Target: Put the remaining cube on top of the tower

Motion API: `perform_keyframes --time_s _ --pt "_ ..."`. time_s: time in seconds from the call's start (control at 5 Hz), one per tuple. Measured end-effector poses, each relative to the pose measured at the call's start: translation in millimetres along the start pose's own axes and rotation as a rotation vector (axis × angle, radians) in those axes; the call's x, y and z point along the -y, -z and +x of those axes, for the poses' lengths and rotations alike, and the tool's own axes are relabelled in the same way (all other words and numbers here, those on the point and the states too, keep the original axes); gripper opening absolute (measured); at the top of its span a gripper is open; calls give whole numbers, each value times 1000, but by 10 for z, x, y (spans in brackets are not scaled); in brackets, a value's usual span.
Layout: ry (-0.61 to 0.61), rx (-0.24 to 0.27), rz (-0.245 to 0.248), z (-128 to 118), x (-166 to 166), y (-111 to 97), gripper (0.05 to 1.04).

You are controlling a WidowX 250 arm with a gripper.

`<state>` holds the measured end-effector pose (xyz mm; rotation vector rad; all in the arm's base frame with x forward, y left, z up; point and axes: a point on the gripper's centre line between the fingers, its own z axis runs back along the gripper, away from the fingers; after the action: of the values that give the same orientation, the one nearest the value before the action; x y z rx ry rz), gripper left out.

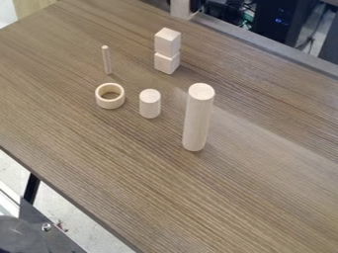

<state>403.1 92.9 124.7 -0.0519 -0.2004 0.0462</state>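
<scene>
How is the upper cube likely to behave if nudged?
The upper cube looks wooden, so probably stiff. It sits on the lower cube, so a sideways push could slide it off. Its flat faces make rolling unlikely.

On the tabletop, the upper cube sits on the lower cube. Left of them stands the dowel, with the ring before it. Right of the ring is the short cylinder; the tall cylinder stands farther right and nearer the front.

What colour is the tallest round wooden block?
The tall wooden cylinder is pale cream, like bare wood, best seen in the camera view.
</scene>
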Motion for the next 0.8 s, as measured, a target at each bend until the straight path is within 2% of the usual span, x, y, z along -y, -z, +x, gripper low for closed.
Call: perform_keyframes --time_s 0.4,0.8 --pt "46 -33 -5 54 -50 93 577" --pt "42 -33 -2 34 -145 90 577"
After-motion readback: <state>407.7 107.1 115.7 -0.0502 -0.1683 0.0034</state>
